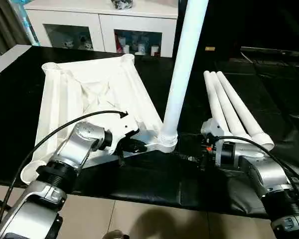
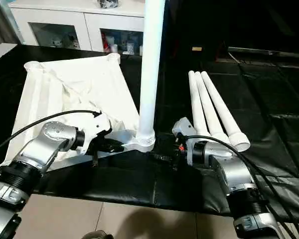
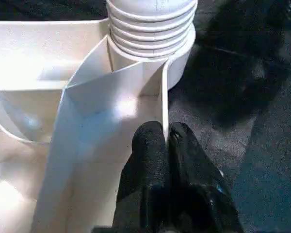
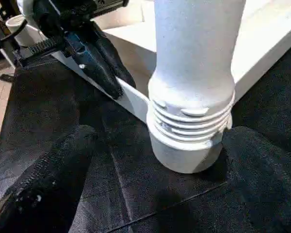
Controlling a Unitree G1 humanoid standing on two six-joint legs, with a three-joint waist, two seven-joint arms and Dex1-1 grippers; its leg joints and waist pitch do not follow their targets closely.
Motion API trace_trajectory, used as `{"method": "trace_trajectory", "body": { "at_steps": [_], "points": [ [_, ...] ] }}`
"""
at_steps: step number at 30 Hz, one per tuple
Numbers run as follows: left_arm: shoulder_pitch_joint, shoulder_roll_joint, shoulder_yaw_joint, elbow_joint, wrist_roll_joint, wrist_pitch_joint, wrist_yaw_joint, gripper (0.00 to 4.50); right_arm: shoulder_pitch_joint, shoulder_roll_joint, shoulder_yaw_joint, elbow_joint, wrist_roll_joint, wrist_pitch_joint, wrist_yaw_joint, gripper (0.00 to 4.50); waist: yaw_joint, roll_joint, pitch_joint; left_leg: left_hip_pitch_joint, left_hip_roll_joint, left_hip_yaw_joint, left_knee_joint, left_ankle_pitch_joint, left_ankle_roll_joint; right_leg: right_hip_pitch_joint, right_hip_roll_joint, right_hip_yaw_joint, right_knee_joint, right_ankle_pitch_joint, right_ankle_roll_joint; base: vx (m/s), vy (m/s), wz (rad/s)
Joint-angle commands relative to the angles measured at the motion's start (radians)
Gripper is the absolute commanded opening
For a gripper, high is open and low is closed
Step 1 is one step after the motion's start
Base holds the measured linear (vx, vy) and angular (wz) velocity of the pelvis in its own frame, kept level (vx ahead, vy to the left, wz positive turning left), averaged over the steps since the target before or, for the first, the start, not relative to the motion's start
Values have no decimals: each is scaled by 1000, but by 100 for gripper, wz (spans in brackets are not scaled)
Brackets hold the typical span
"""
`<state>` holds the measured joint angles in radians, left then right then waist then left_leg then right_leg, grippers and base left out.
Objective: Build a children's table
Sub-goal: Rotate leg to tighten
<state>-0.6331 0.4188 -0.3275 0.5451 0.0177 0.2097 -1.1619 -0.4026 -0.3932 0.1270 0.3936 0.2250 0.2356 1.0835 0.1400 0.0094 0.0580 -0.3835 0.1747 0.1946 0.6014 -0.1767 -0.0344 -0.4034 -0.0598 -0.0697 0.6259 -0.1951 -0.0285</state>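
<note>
Black sheeting is spread over the desk (image 1: 154,179), and a white cabinet (image 1: 102,22) with glass doors is seen at the back. On the desk the white tabletop (image 1: 89,94) is laid upside down, ribs up, with a round socket (image 1: 168,142) at its near corner. One leg (image 1: 184,64) is stood upright in that socket, its ribbed collar seated at the rim. Three spare legs (image 1: 234,107) are laid side by side on the sheeting, well apart from the tabletop on the right. The left gripper (image 3: 166,138) is brought in at the tabletop's near edge, just beside the socket, and its jaws are clenched on the thin edge wall (image 3: 163,102) of the tabletop, one black finger on each side of it. The right gripper (image 4: 150,160) is held level at the socket from the other side, jaws released and spread wide, with one finger (image 4: 43,189) seen on either side of the collar and neither pressed against it. Tiled floor (image 1: 139,219) is seen along the desk's near edge.
</note>
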Motion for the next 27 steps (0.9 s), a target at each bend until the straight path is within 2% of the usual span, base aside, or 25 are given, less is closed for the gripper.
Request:
{"method": "trace_trajectory", "body": {
  "at_steps": [1, 5, 6, 7, 11, 15, 18, 19, 22, 24, 27],
  "points": [
    [2, 21, -31, -7, 14, -37, -67, 4, -23, -18, 4, -18, -4, -7, 14, 450, -1, 2, -73, 20, 65, -33, -65, -170, 38, 51, -98, 55, -82, -174, -195, 0, 0, 0],
    [15, 42, -47, -37, -12, -46, -151, 4, -45, -32, 23, -8, -11, -18, 58, 450, -1, 2, -74, 22, 67, -32, -65, -170, 37, 50, -98, 55, -76, -156, -205, 0, 0, 0],
    [20, 49, -56, -51, -18, -48, -180, 4, -52, -37, 37, -7, -17, -29, 82, 450, 0, 4, -73, 24, 68, -30, -64, -176, 37, 47, -98, 56, -79, -163, -208, 0, 0, 0],
    [26, 57, -70, -65, -19, -52, -210, 4, -59, -43, 57, -5, -24, -41, 113, 450, 3, 2, -73, 25, 68, -30, -65, -179, 35, 48, -99, 56, -77, -165, -211, 0, 0, 0],
    [30, 62, -83, -74, -15, -62, -228, 4, -66, -44, 78, -2, -34, -55, 140, 450, 6, 2, -72, 24, 69, -30, -66, -180, 36, 46, -99, 56, -77, -163, -214, 0, 0, 0],
    [36, 67, -99, -83, -12, -75, -249, 4, -81, -38, 104, 7, -43, -66, 168, 450, 5, 1, -71, 22, 68, -31, -67, -191, 28, 49, -101, 56, -80, -203, -202, 0, 0, 0],
    [39, 69, -106, -93, -8, -87, -269, 4, -109, -21, 122, 45, -57, -82, 175, 450, 4, 2, -73, 24, 68, -31, -67, -187, 26, 48, -100, 57, -78, -189, -206, 0, 0, 0],
    [40, 69, -108, -99, -7, -85, -272, 0, -116, -17, 125, 56, -58, -86, 178, 420, 2, 0, -73, 23, 68, -31, -66, -183, 28, 48, -100, 56, -77, -177, -212, 0, 0, 0],
    [40, 69, -110, -105, -6, -83, -272, 0, -123, -12, 126, 66, -54, -83, 187, 410, 4, 1, -74, 23, 69, -31, -65, -176, 32, 49, -98, 56, -74, -163, -213, 0, 0, 0],
    [42, 69, -113, -108, -6, -85, -271, 0, -121, -9, 128, 66, -49, -78, 197, 377, 4, 1, -74, 23, 69, -31, -66, -172, 34, 49, -99, 56, -73, -155, -214, 0, 0, 0],
    [45, 70, -115, -110, -5, -87, -270, 0, -119, -4, 131, 69, -47, -75, 205, 358, 3, 1, -73, 22, 68, -31, -65, -177, 35, 49, -99, 56, -74, -159, -214, 0, 0, 0]
  ]
}}
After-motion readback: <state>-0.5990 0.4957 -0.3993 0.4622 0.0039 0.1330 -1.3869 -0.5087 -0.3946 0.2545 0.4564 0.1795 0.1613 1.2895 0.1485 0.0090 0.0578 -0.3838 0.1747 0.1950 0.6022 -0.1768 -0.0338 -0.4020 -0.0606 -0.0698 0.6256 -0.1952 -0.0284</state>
